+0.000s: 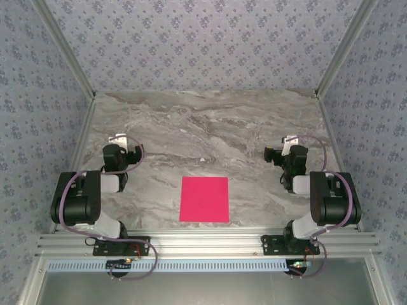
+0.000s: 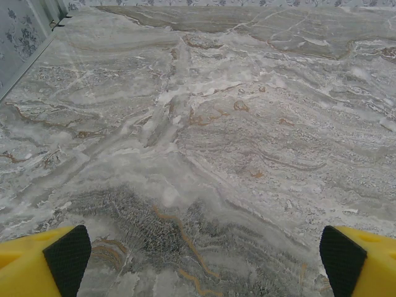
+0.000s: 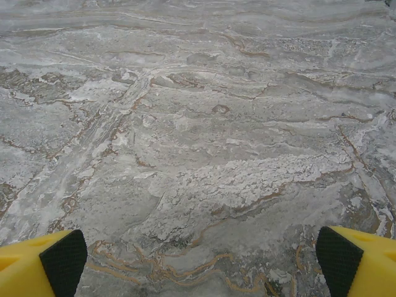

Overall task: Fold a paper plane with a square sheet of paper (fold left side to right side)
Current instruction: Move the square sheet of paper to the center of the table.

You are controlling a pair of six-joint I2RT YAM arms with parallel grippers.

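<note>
— Where can a hand go?
— The middle of the table is bare stone, right up to the back wall.
— What is in the way?
— The left arm and the right arm, each by its own side edge. Side walls stand close beside them.
— And the pink square sheet of paper?
— It lies flat near the front, between the arms. A hand can pass over it.
— And up front?
— Bare stone ahead of the left gripper and the right gripper, both spread wide
</note>
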